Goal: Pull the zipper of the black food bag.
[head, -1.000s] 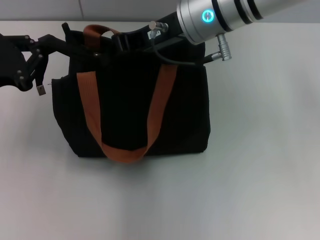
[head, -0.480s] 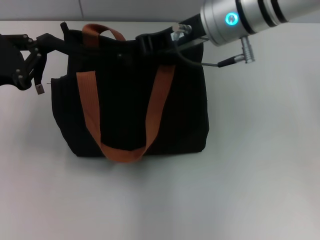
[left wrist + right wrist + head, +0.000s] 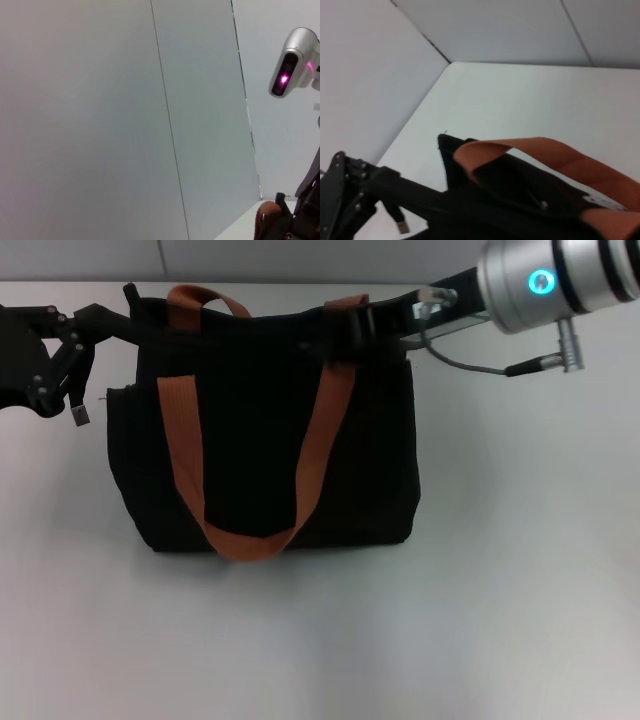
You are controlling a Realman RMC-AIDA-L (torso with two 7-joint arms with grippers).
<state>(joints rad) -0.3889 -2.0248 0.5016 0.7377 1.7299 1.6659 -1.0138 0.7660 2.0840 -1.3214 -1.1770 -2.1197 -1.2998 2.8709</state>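
Item, black food bag [image 3: 260, 460]: we find it standing upright near the middle of the white table [image 3: 500, 590], where it stood a second ago; its near orange-brown strap [image 3: 250, 540] hangs in a loop down the front face, the far strap [image 3: 205, 300] arches over the top edge. Item, right gripper [image 3: 345, 325]: we note it has travelled along the bag's top edge toward the robot's right, from about the middle of the top a second ago to near the right-hand corner now, and the silver forearm with its lit blue ring [image 3: 542, 282] has withdrawn the same way, so that more of the bag's top shows. Its black fingers merge with the black fabric, but they are closed, though we cannot tell what they grip. Item, zipper: not made out in the head view; in the right wrist view a small pale glint [image 3: 544, 204] on the bag top may be part of it, though we cannot be sure. Item, left gripper [image 3: 125, 325]: placed as before at the bag's upper left corner, its fingers [image 3: 100, 320] closed narrow on the fabric there, with a small tag [image 3: 80, 418] dangling below the linkage. The left wrist view gives mostly wall panels [image 3: 125, 120], with a strap end and dark gripper parts cut off at its edge
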